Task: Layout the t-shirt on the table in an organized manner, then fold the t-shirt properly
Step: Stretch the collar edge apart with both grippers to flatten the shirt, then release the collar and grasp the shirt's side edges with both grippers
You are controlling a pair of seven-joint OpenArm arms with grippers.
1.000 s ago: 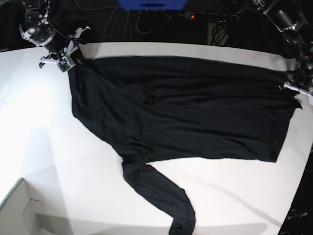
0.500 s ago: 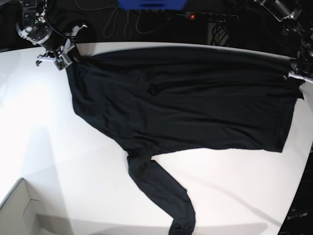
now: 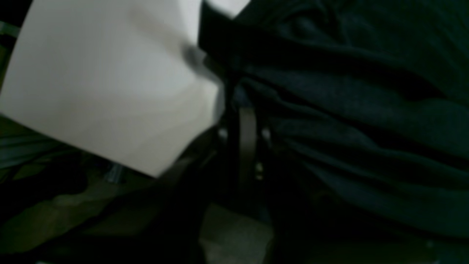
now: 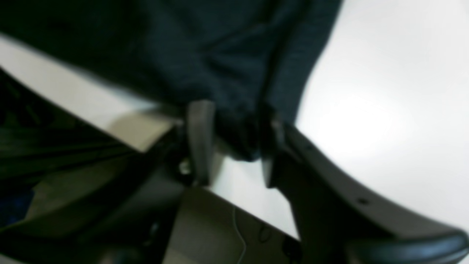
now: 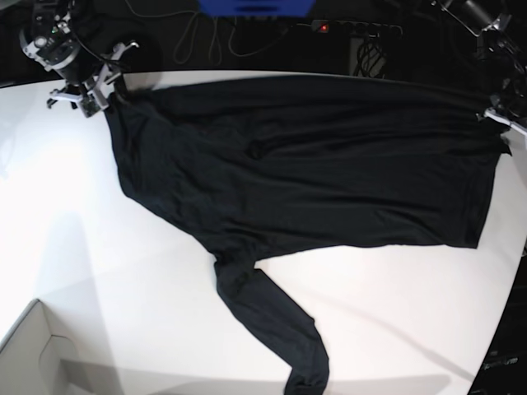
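Observation:
The black t-shirt (image 5: pixel 313 164) lies spread across the white table (image 5: pixel 99 271), one long sleeve (image 5: pixel 280 337) trailing toward the front edge. At the far left, my right gripper (image 5: pixel 105 89) sits at the shirt's corner. In the right wrist view its fingers (image 4: pixel 199 139) stand apart, with a fold of the t-shirt (image 4: pixel 205 55) hanging loose between them. My left gripper (image 5: pixel 497 117) is at the far right corner. In the dim left wrist view it (image 3: pixel 242 121) is shut on bunched fabric (image 3: pixel 348 110) at the table's edge (image 3: pixel 102 80).
A white box corner (image 5: pixel 33 354) sits at the front left. Cables and a power strip with a red light (image 5: pixel 329 26) run behind the table's far edge, beside a blue object (image 5: pixel 255 6). The table edge curves in at the right.
Both grippers have drawn the shirt's far edge back toward the rear of the table, stretching it flatter. The right gripper's fingers have parted from the fabric.

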